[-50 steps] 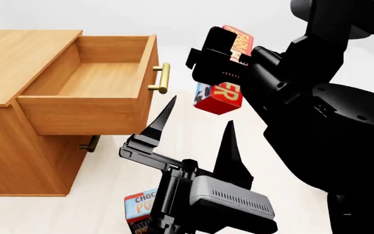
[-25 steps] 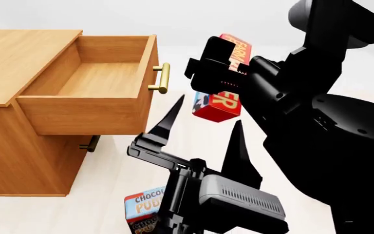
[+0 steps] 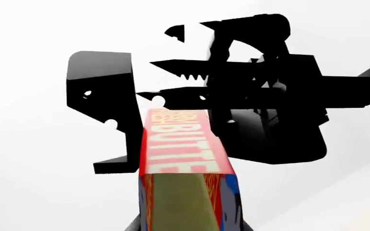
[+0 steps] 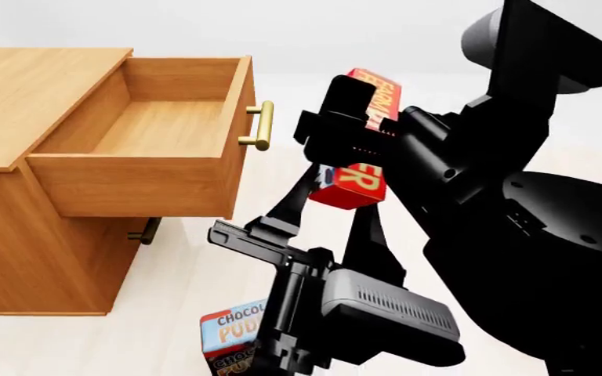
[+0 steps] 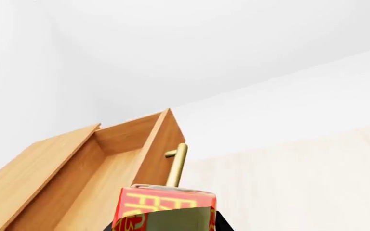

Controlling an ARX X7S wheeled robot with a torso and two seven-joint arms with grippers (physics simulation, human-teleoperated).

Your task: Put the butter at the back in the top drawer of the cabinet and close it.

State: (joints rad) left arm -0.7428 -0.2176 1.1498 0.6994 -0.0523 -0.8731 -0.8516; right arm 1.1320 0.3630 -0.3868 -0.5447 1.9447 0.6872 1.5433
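Butter (image 4: 359,149) at frame centre, in air right of open top drawer (image 4: 144,129) — right gripper (image 4: 348,129) jaws clamped on it. Left gripper (image 4: 328,207) jaws spread, straddling butter's lower end; contact unclear.

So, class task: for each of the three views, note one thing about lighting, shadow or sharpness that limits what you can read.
Head view: flat, even light; both arms render solid black, so the left gripper shows almost no surface detail. Left wrist view: the right gripper is a black silhouette on white; the butter lettering is slightly soft. Right wrist view: sharp, with soft shading inside the top drawer; the butter is cropped at the frame edge.
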